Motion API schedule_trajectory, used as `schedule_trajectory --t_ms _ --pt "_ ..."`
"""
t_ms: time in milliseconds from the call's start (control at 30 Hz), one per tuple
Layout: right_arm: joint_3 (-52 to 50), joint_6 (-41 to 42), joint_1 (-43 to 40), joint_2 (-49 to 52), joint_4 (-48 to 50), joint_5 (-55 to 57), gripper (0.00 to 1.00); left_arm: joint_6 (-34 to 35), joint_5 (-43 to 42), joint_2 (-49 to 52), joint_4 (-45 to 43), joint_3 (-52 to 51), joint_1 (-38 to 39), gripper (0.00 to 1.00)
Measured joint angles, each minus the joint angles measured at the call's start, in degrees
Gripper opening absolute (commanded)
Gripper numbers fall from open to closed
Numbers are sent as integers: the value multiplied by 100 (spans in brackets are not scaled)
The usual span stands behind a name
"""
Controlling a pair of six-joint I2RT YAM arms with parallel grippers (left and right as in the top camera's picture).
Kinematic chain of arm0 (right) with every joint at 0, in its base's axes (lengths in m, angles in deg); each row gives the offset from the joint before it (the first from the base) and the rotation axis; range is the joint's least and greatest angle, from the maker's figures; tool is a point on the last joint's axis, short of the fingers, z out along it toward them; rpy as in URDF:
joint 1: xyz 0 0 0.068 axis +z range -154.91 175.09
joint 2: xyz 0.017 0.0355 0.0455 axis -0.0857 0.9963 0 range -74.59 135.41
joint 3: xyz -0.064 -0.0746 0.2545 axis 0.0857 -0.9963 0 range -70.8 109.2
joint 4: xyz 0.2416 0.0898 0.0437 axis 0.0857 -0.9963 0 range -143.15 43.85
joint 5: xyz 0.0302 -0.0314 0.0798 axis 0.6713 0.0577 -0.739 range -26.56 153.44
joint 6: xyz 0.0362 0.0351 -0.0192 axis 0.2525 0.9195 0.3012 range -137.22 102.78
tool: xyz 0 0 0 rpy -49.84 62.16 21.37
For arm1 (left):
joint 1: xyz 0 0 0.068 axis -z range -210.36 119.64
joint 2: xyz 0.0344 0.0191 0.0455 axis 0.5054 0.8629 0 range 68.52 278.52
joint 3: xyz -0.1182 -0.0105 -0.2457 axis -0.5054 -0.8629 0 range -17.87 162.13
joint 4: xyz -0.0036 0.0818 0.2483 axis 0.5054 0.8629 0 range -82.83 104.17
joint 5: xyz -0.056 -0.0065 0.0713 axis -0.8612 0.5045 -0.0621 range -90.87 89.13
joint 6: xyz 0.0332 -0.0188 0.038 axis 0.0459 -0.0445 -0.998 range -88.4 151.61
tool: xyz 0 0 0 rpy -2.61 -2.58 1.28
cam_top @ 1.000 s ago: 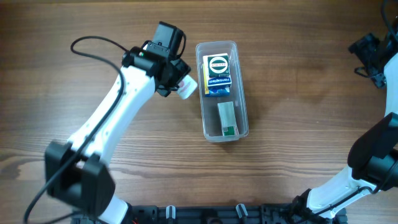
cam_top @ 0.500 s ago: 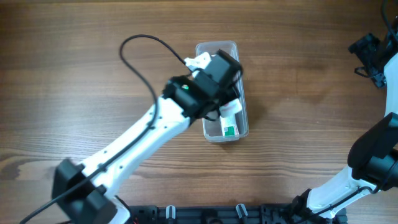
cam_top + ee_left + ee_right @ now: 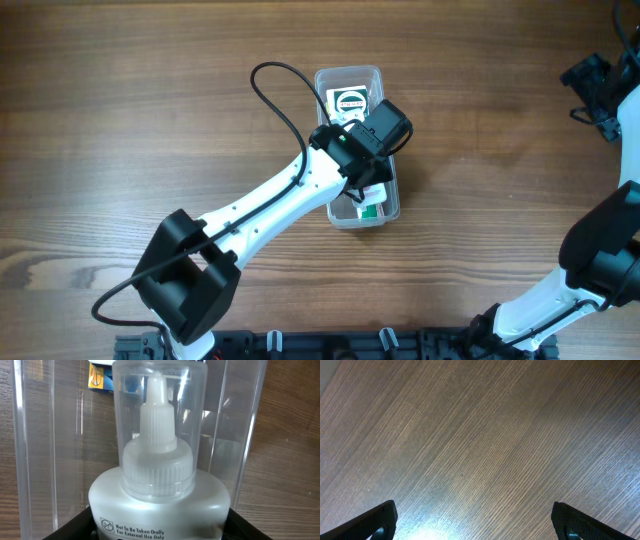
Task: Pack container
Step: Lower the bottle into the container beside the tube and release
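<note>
Placing step: white plastic squeeze bottle (image 3: 157, 492) w/ clear cap is clamped in the left gripper (image 3: 158, 528), between the walls of the long clear plastic tub (image 3: 348, 71) at mid-table. Release is judged next. Right gripper (image 3: 475, 522) is spread wide, empty.

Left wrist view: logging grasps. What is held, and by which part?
A white plastic dropper bottle with a clear cap, jaws on its body below the shoulder.
</note>
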Motion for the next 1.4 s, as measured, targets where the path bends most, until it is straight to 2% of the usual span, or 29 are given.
schedule_trajectory --t_ms 400,600,967,1200,1300,1400 --pt "0 2 0 0 0 -2 100 -17 0 0 98 0 0 63" --pt "0 2 0 0 0 0 100 -20 0 0 138 0 0 71" --pt "0 2 0 0 0 0 100 -35 2 0 129 0 0 72" --pt "0 0 0 0 0 0 100 -59 114 -22 -17 0 0 84" --pt "0 0 0 0 0 0 100 -92 284 -190 -24 0 0 100" --pt "0 2 0 0 0 0 100 -267 415 -577 -22 0 0 100"
